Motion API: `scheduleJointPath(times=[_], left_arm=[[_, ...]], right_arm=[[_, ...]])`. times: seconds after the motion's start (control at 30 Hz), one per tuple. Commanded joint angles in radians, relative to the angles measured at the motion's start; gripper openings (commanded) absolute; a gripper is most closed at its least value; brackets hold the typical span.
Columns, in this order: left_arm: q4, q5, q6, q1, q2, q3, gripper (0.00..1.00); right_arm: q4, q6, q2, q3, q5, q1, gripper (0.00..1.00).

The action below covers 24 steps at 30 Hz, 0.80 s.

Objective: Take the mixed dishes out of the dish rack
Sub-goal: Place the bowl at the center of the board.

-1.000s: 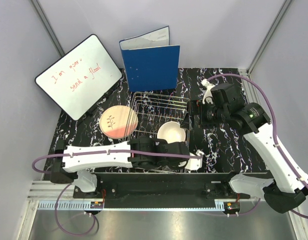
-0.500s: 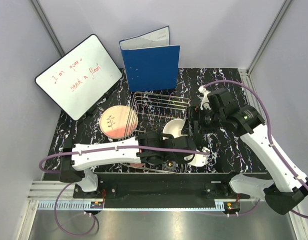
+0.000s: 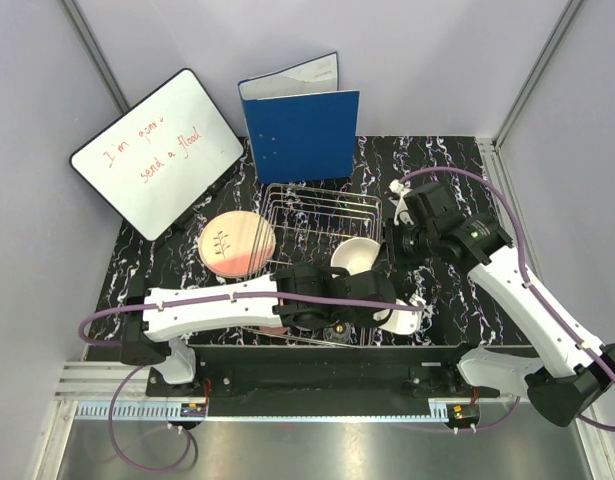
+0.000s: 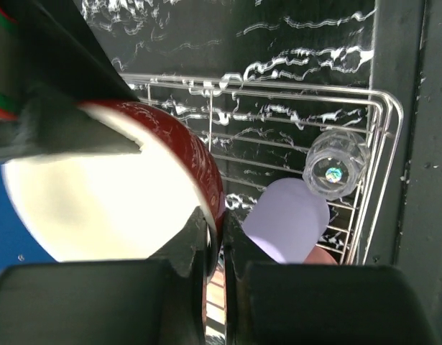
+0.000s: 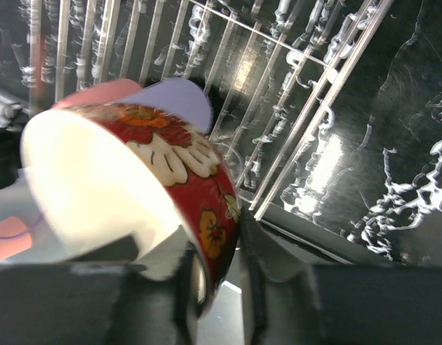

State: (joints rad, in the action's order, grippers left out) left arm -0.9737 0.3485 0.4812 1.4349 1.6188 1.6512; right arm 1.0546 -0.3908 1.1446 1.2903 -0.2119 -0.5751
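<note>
Two grippers share one red bowl point(image 3: 355, 255), tilted above the dish rack point(image 3: 317, 200) at frame centre. The left gripper point(image 4: 212, 241) pinches its lower rim. The right gripper point(image 5: 217, 277) straddles its right rim; whether it is clamped, I cannot tell.

Bowl point(image 5: 170, 172), at the right end of the dish rack point(image 3: 317, 205) of silver wire, was glossy red outside with cream and orange flowers and plain cream inside. Inside the rack were a lavender cup point(image 4: 285, 219), a clear colourless glass point(image 4: 337, 162) and a sliver of pink cup point(image 5: 98, 93); at the rack's left edge a plate point(image 3: 235, 243) was cream shading to salmon pink, with a dark sprig motif. Behind the rack stood a blue binder point(image 3: 302, 130) and a white board point(image 3: 157, 150) with black rim and red handwriting, and the table top point(image 3: 457, 290) under the rack was black veined with white.
</note>
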Motion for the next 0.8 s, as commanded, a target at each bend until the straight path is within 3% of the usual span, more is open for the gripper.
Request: scheduleJointPath(times=[0.0, 0.4, 0.43, 0.47, 0.5, 0.57, 0.6, 0.77], left_arm=[[0.038, 0.055, -0.024, -0.004, -0.028, 0.048, 0.00], [0.063, 0.197, -0.058, -0.007, 0.000, 0.064, 0.00], [0.063, 0.210, -0.062, -0.008, 0.004, 0.065, 0.03], [0.064, 0.228, -0.067, -0.008, 0.007, 0.067, 0.12], [0.064, 0.234, -0.078, -0.008, 0.012, 0.068, 0.41], [0.066, 0.253, -0.095, -0.010, 0.012, 0.070, 0.73], [0.066, 0.259, -0.110, -0.010, 0.012, 0.073, 0.99], [0.066, 0.279, -0.167, -0.033, -0.003, 0.090, 0.99]], right_arm=[[-0.028, -0.005, -0.002, 0.000, 0.019, 0.001, 0.00], [-0.053, -0.022, -0.048, -0.003, 0.081, 0.003, 0.00], [-0.054, -0.023, -0.051, -0.005, 0.086, 0.001, 0.00], [-0.056, -0.029, -0.052, -0.003, 0.089, 0.001, 0.00], [-0.057, -0.033, -0.057, -0.002, 0.098, 0.003, 0.00], [-0.058, -0.040, -0.060, 0.004, 0.103, 0.004, 0.00], [-0.059, -0.043, -0.065, 0.007, 0.115, 0.003, 0.00], [-0.065, -0.069, -0.068, 0.052, 0.154, 0.001, 0.00]])
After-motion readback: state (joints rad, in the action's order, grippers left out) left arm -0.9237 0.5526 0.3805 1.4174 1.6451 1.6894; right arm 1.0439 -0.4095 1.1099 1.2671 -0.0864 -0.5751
